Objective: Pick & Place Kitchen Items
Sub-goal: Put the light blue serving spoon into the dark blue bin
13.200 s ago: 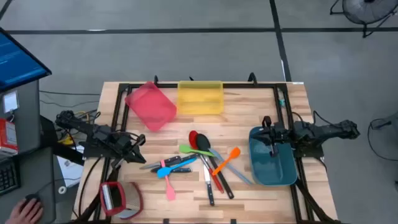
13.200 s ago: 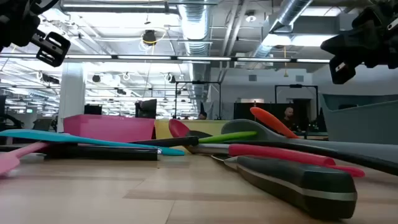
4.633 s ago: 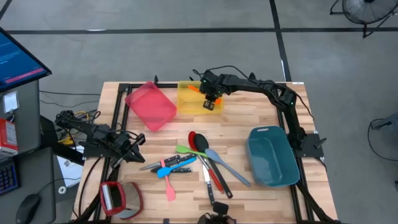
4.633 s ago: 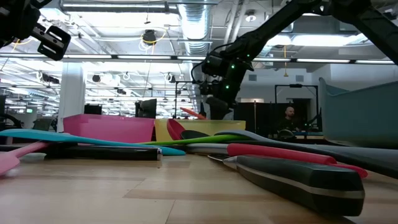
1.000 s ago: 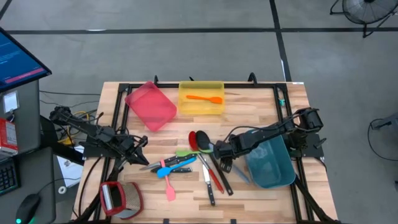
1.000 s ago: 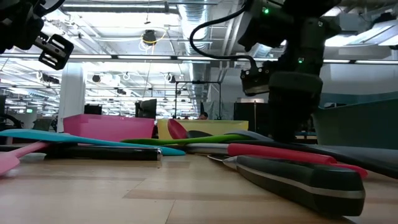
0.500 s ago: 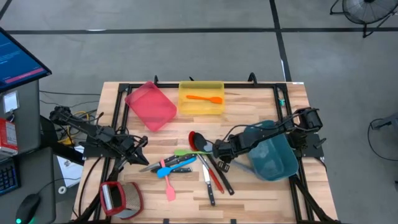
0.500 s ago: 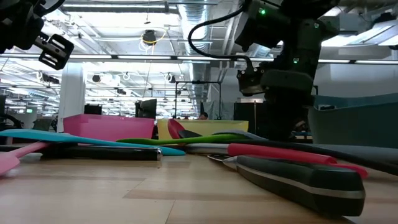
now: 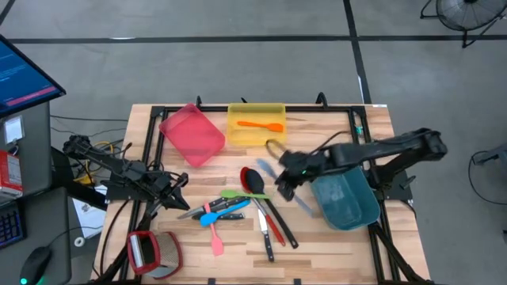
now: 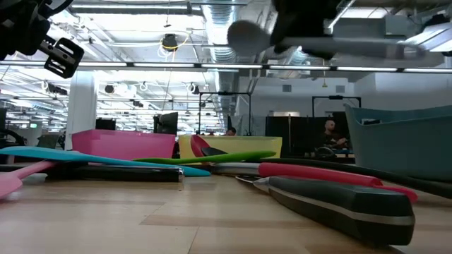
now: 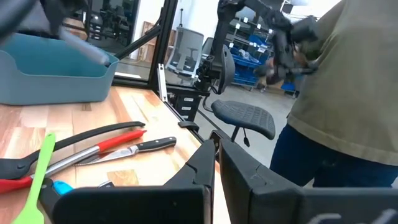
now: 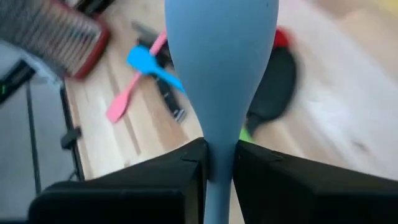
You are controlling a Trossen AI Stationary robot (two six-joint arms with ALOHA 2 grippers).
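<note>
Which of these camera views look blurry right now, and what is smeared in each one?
High view: the right gripper and its grey spoon are motion-smeared. Low view: that spoon streaks across the top; the near knife handle is soft. Right wrist view: the table behind is blurred, the clamped spoon fairly crisp.

The high view looks straight down on the wooden table (image 9: pixel 333 138); the low view skims level across it, sharing the yellow bin (image 9: pixel 255 124).
</note>
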